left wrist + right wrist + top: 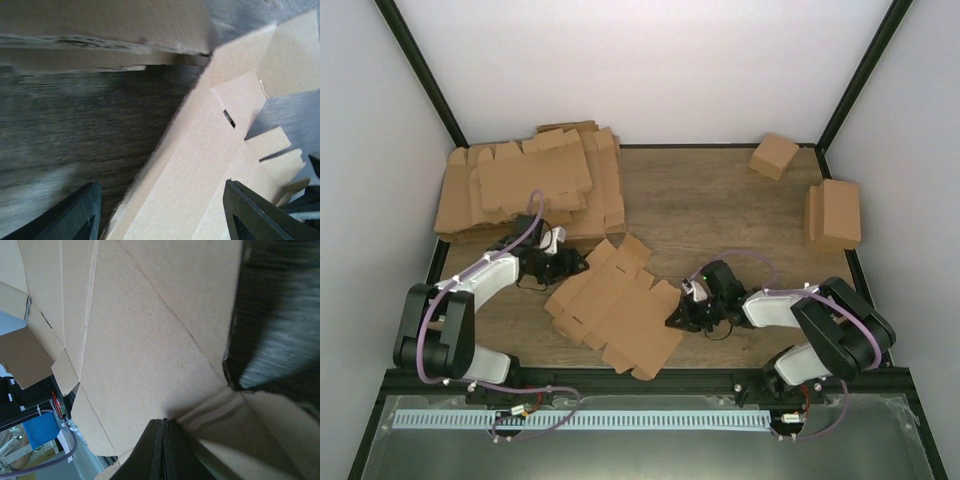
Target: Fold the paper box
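Box (615, 310) lies between the tools: left tool (161, 183) wide astride its left edge, right tool (163, 427) closed against its right edge.

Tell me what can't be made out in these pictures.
Right wrist view: whether the shut right fingers pinch the paper box; their own tips hide it.
Left wrist view: the left fingers' bases, cut off by the bottom edge.
Top view: the paper box's underside, hidden from above.
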### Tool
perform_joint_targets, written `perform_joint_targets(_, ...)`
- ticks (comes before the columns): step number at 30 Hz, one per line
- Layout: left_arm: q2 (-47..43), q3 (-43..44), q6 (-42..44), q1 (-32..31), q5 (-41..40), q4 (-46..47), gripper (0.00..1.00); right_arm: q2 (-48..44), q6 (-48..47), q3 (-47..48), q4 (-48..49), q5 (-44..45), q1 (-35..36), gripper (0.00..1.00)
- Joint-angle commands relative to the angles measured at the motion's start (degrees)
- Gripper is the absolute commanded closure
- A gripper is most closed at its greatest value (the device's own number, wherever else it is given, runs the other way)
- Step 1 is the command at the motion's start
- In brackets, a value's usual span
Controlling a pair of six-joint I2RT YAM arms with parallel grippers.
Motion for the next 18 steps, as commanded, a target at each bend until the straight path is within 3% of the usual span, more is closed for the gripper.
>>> perform_joint_targets(1,1.17,0.19,2.31,-2.52,1.42,1.90,0.35,1.74,-0.26,0.03,-0.01,2.70,0.27,0.99)
perform_joint_targets(9,-0.34,6.28,5.00,-14.08,-9.86,-4.97,0.61,0.73,-0.37,1.05,-2.50,5.28,0.29,0.99)
perform_joint_targets(15,-0.74,13.74,7.47,-23.12,-24.71,-12.76,0.96,-0.41,0.21,1.10,-2.92,6.37,0.29,0.99)
perform_joint_targets(18,-1.20,18.98,7.71,-29.63,-36.30,-17.29,0.96,-0.96,0.90,1.06,-2.46,6.63,0.28,0.99)
